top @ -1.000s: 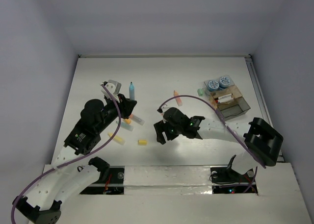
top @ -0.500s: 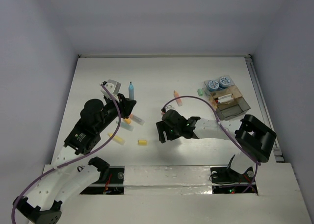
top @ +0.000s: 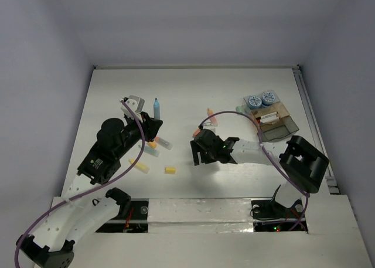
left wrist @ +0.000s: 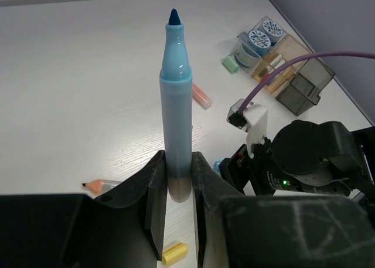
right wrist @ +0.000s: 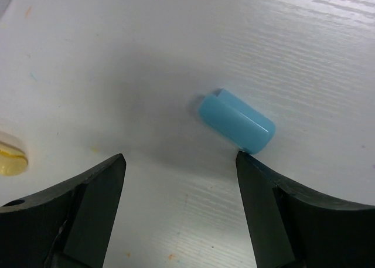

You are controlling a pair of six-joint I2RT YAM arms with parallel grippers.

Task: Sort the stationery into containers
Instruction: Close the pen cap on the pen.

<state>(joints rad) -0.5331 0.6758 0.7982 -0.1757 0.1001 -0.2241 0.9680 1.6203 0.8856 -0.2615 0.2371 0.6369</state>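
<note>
The right wrist camera catches what the overhead hides: a blue cap point(right wrist: 236, 121) lies on the table point(right wrist: 88, 45) between the spread fingers of the right gripper point(right wrist: 180, 165). The left gripper point(left wrist: 177, 180) pinches a blue marker point(left wrist: 176, 104). Far right, the tray point(top: 291, 129) holds two patterned rolls point(top: 254, 101); its other compartments are hard to read.

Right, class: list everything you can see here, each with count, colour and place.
blue marker: one, light blue, in left gripper
blue cap: one, light blue, on table between right gripper's jaws
tray: one, clear, brownish base, far right
patterned rolls: two, blue-and-white, tray's far end
yellow pieces: two, yellow, by left arm
orange stick: one, orange, mid-table
green piece: one, green, beside tray
left gripper: black, shut on blue marker
right gripper: black, open
</note>
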